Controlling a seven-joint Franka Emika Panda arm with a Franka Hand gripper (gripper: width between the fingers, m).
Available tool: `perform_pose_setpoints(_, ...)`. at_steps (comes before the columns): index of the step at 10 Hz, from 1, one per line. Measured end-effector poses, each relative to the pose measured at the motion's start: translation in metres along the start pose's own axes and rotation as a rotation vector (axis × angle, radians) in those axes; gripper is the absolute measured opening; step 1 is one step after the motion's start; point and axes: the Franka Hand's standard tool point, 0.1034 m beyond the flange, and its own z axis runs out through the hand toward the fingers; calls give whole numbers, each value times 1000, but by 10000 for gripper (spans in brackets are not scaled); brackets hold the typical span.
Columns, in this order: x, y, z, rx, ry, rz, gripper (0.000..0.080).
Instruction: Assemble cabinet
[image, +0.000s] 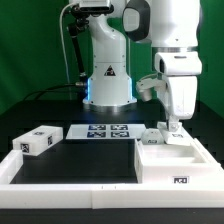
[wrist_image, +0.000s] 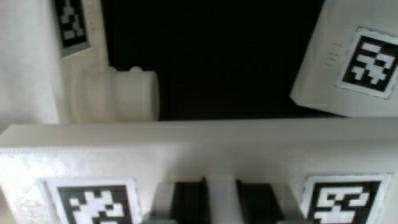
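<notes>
Your jaws are right at the cabinet body (image: 160, 172), nearly shut, and that rigid, smooth, bulky box wants pinching by a thin wall.

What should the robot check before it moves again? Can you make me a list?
1. Gripper close to the cabinet body, at its far side: ok.
2. Gripper open or shut: nearly shut.
3. Gripper holding a part: cannot tell.
4. Small block lying free at the exterior view's left, apart from the cabinet body: ok.
5. Marker board uncovered, its tags showing: ok.
</notes>
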Motion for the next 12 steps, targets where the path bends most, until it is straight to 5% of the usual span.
perform_pose_setpoints(2, 1, 1, 4, -1, 6, 3, 70)
perform_pose_setpoints(7, 2, 50, 3, -20, 17, 19, 70)
perform_pose_setpoints(10, 2, 50, 3, -20, 16, 12, 70)
perform_pose_setpoints(12, -1, 51, 4, -46, 32, -11, 70)
